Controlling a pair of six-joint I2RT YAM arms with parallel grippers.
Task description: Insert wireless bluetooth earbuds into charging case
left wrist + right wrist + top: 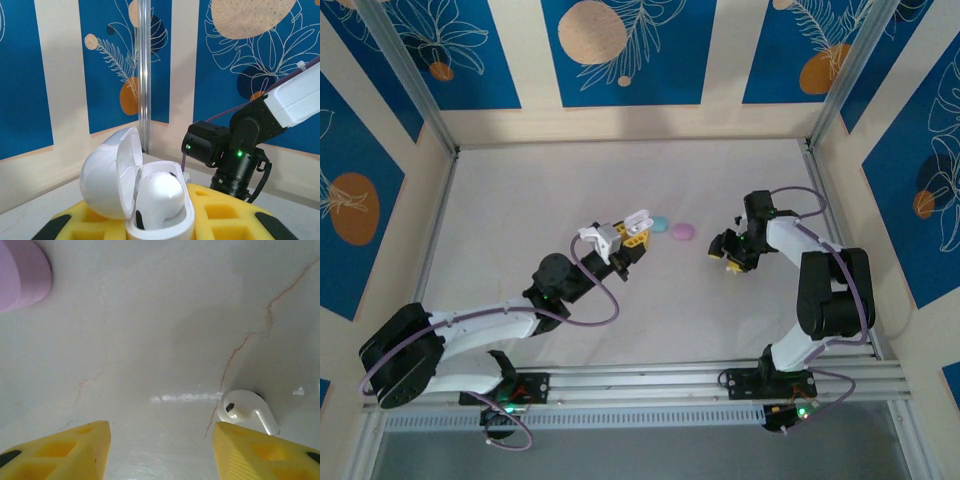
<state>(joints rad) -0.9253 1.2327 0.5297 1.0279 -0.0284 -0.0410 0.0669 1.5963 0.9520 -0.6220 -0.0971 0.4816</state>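
Progress is about half, by my reckoning: one earbud (159, 192) sits in the open charging case (155, 234), which my left fingers (227, 212) clamp from both sides. The second earbud (244, 409) lies loose on the bench (150, 330), not yet picked up or seated. My right fingers (75, 450) stand apart just beside it; the pink case (20, 275) lies well away from it. The free socket is hidden behind the seated bud.
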